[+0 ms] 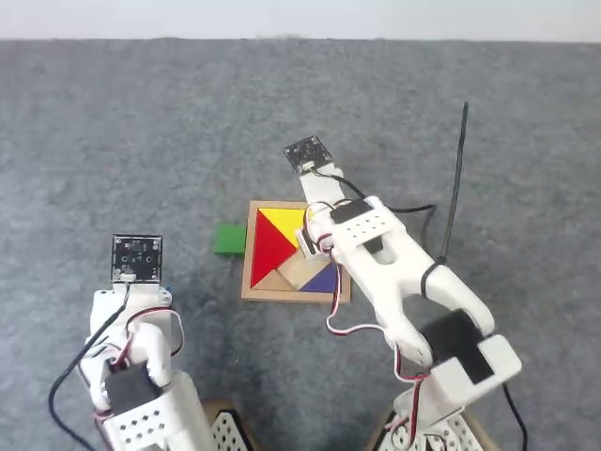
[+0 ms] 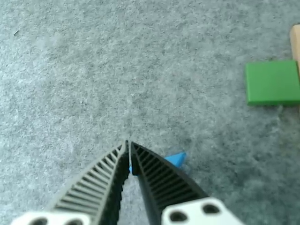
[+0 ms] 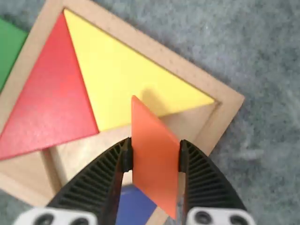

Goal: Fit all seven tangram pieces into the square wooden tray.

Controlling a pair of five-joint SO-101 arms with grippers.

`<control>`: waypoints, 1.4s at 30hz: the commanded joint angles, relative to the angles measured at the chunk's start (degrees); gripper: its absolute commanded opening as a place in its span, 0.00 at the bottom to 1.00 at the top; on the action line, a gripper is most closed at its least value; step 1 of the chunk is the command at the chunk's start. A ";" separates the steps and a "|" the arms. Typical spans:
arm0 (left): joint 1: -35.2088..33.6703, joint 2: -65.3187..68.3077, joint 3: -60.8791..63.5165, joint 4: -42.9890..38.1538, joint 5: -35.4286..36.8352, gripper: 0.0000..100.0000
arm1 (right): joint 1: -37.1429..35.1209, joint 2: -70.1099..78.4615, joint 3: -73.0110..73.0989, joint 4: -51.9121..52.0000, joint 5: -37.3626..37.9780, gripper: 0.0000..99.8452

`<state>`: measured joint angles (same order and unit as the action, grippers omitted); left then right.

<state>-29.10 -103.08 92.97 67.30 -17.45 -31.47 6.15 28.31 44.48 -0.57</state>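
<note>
The square wooden tray (image 1: 248,272) sits mid-table with a red triangle (image 3: 47,112), a yellow triangle (image 3: 122,79) and a dark blue piece (image 3: 133,208) in it. My right gripper (image 3: 154,143) hangs over the tray's bare wooden part, shut on an orange parallelogram (image 3: 154,164) held by its edges. A green square (image 2: 273,82) lies on the carpet against the tray's left side. My left gripper (image 2: 128,149) is shut low over the carpet at the left. A light blue piece (image 2: 177,159) peeks out from behind its fingers.
Grey carpet covers the whole table. The left arm (image 1: 131,357) stands at the front left and the right arm (image 1: 413,291) reaches in from the front right. A black cable (image 1: 455,188) rises to the right of the tray.
</note>
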 commanded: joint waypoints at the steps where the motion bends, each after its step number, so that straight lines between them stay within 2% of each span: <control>1: 0.00 -1.05 -0.31 -0.18 -0.44 0.02 | 0.31 -0.22 -3.60 -0.13 -0.97 0.10; 5: 0.00 -1.05 -0.31 -0.18 -0.44 0.02 | 0.31 -1.45 -4.22 2.68 -0.70 0.11; 10: 0.00 -1.05 -0.31 -0.18 -0.44 0.02 | -0.04 -2.51 -4.22 4.88 3.78 0.28; 16: 0.00 -1.05 -0.22 -0.18 -0.44 0.02 | 0.31 -6.02 -3.78 5.05 6.95 0.27; 24: 0.00 -1.05 -0.22 -0.18 -0.44 0.02 | -1.36 -17.36 4.48 5.76 18.81 0.27; 32: 0.00 -1.05 -0.22 0.00 -0.44 0.02 | -1.63 -21.41 22.86 -13.32 29.19 0.27; 42: 0.00 -1.05 -0.31 0.09 -0.44 0.02 | -0.22 -19.21 26.55 -24.84 30.33 0.25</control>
<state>-29.10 -103.08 92.97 67.30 -17.45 -32.62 -12.04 55.38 22.59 28.70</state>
